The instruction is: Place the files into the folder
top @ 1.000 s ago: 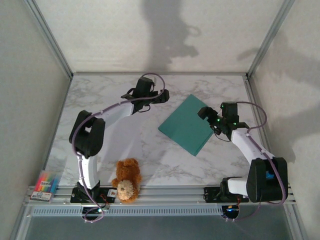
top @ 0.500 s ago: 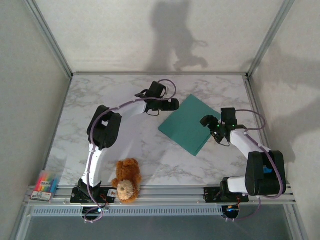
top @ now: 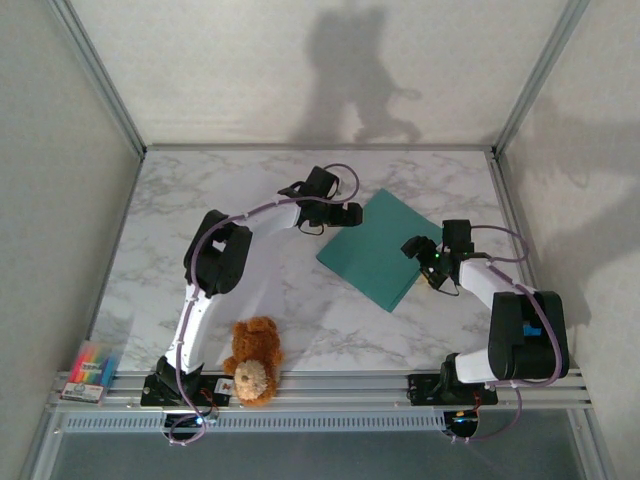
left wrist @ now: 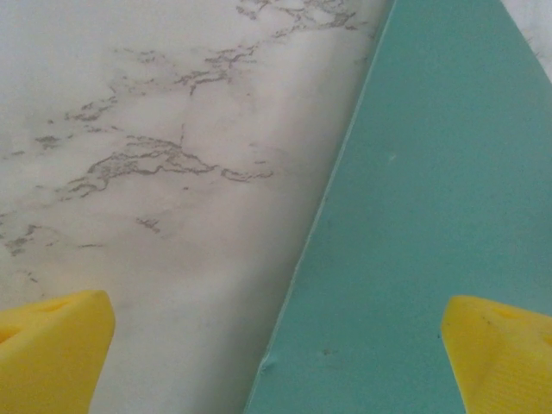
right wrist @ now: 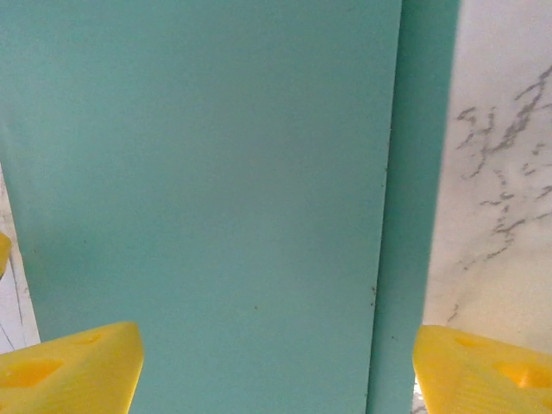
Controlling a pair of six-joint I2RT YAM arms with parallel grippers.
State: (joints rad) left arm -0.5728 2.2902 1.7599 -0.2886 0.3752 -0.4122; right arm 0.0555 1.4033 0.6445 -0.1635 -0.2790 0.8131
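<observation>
The folder [top: 380, 250] lies shut and flat on the marble tabletop [top: 200, 200], turned so that one corner points away from the arm bases. Both arms are at it. The left gripper [top: 347, 213] hangs over the folder's far-left edge with its jaws spread wide and nothing between them. In its wrist view one yellow finger [left wrist: 52, 345] is over bare marble and the other over teal, so it straddles that edge. The right gripper [top: 418, 247] sits at the folder's right edge, also wide open and empty. Its fingers [right wrist: 69, 362] bracket the cover and the darker strip of the lower leaf showing past it.

Left of the folder and nearer the bases is a smooth white patch with no veining [top: 285, 300]. I take it for the files, though against pale marble the outline is hard to make out. A teddy bear [top: 253, 360] sits farther from the folder on that same side, by the front rail.

The likely step is getting the cover up, and that is where I expect trouble. The cover is thin and lies flush, so a finger coming down on the edge may shove the whole folder across the slick marble rather than slip under it. A pinch could take both leaves together (nothing opens then). On the spine side there is no free edge to lift. If the folder skids left it could ride over the sheets.
</observation>
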